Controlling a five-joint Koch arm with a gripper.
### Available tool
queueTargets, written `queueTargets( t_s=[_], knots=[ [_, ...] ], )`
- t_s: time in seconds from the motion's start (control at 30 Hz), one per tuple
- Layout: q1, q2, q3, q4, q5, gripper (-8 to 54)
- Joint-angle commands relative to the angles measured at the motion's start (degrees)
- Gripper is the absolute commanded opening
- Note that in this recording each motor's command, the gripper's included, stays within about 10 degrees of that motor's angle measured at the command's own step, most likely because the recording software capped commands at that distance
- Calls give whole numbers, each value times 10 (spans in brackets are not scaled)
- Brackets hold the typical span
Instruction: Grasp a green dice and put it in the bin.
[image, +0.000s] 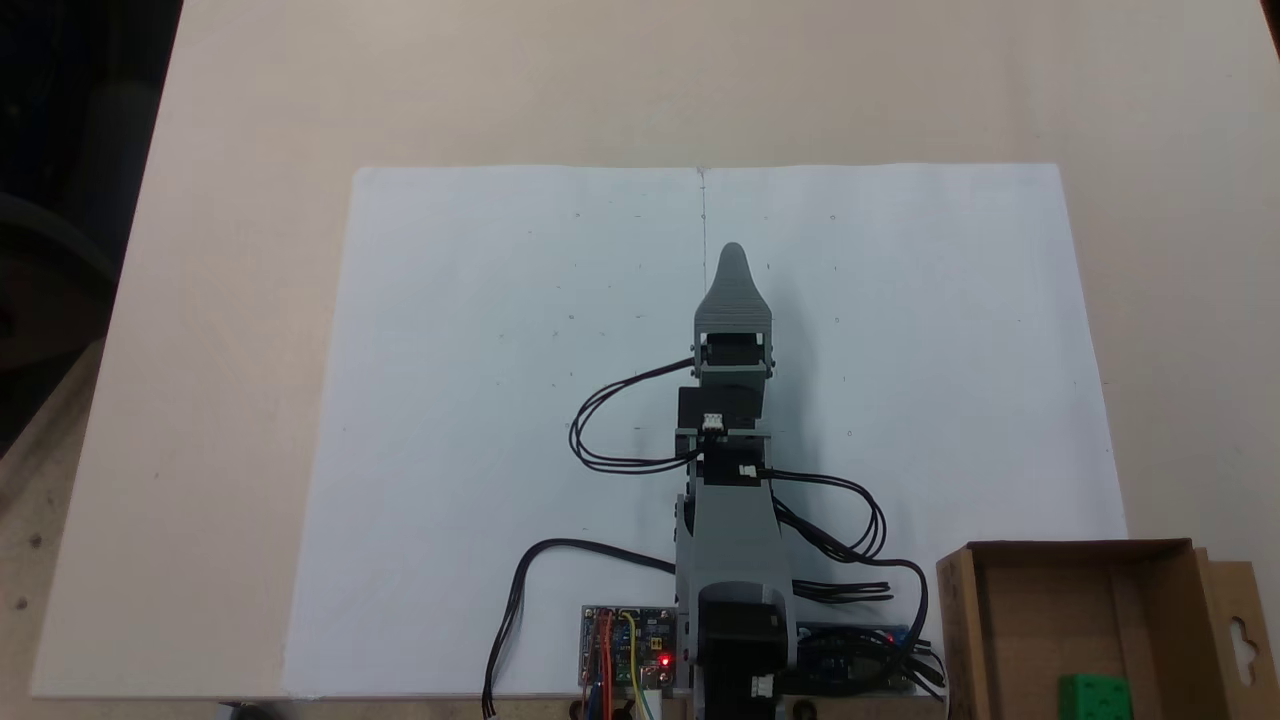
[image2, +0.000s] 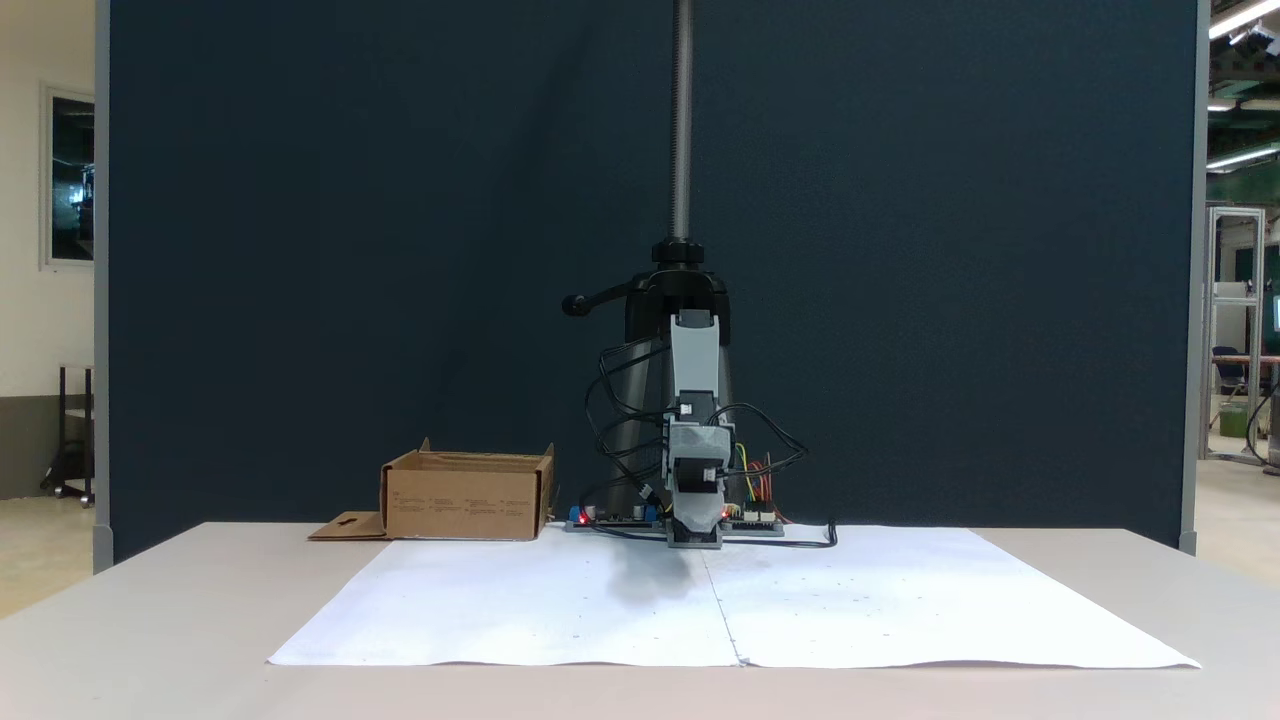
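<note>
The green dice lies on the floor of the bin, a brown cardboard box at the lower right edge of a fixed view. The same bin stands left of the arm's base in the other fixed view, its walls hiding the dice there. My gripper points away from the base over the middle of the white paper, far from the bin, with nothing visible in it. Seen head-on, the gripper is held nearly level, well above the paper. One jaw covers the other, so no gap can be read.
A large white paper sheet covers the middle of the beige table. Circuit boards with lit red LEDs and black cable loops sit around the arm's base. The bin's flap with a hang-hole juts out sideways.
</note>
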Motion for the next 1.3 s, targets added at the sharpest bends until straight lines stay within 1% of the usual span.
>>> queueTargets(
  t_s=[0.0, 0.4, 1.27],
  knots=[
    [3, 65, 41, -96, -2, 456],
    [13, 65, 41, -217, -1, 461],
    [12, 64, 41, -219, 2, 470]
  ],
)
